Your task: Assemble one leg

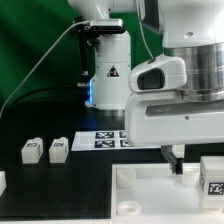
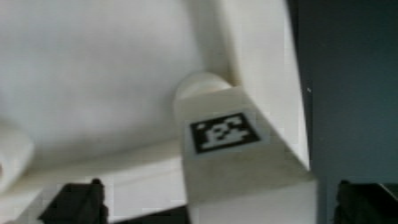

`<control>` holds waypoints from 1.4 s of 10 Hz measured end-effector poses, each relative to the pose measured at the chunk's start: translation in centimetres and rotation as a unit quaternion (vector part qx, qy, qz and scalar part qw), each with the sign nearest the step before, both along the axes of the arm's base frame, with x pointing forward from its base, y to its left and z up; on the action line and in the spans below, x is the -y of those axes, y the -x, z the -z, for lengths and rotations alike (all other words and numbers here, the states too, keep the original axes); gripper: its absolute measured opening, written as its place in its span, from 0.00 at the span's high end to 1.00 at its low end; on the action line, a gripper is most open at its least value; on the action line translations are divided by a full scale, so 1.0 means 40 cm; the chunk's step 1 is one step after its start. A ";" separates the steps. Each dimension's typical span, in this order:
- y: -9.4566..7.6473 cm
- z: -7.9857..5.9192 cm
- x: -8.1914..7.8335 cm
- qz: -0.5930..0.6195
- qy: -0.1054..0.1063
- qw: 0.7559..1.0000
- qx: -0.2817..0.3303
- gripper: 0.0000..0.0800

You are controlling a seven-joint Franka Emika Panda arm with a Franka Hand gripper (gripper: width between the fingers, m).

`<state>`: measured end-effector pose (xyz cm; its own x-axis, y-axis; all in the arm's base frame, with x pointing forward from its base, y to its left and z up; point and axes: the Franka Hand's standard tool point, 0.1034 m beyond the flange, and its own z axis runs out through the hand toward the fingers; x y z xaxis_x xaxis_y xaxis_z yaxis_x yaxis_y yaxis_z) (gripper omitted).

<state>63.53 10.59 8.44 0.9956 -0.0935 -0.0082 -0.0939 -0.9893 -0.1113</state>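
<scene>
Pincer (image 2: pixel 222 202) wide — leg (image 2: pixel 228 150) btwn fingertips (image 2: pixel 80 198), long axis perp. to finger line

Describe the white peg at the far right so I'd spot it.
Find the big white board in front and follow it to the exterior view's right edge. The leg stands there; unlike the two legs on the left, it is nearest the gripper.

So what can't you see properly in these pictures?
- Wrist view: the tool shows only two dark fingertips; the picture's edge cuts off the rest.
- Wrist view: the leg is blurred, and one end is cut off by the edge.
- Exterior view: the arm hides part of the marker board.
- Exterior view: the tags on the two small pegs are too small to read.
</scene>
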 end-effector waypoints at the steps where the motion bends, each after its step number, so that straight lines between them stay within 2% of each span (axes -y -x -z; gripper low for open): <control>1: 0.000 0.001 -0.004 0.012 -0.002 1.000 0.001 0.19; 2: 0.001 0.003 -0.006 0.019 -0.002 1.000 -0.001 0.19; 4: 0.002 0.004 -0.008 0.056 -0.004 0.998 -0.005 0.52; 5: 0.002 0.004 -0.008 0.113 -0.005 0.994 -0.012 0.52; 6: 0.003 0.005 -0.007 0.151 -0.006 0.988 -0.017 0.63; 8: 0.008 0.007 -0.005 0.278 -0.006 0.960 -0.019 0.63; 11: 0.025 0.007 -0.009 0.500 -0.008 0.866 -0.018 0.63; 12: 0.030 0.008 -0.009 0.574 -0.018 0.818 -0.024 0.63; 13: 0.033 0.008 -0.010 0.591 -0.024 0.806 -0.022 0.63; 14: 0.034 0.007 -0.011 0.580 -0.024 0.814 -0.021 0.63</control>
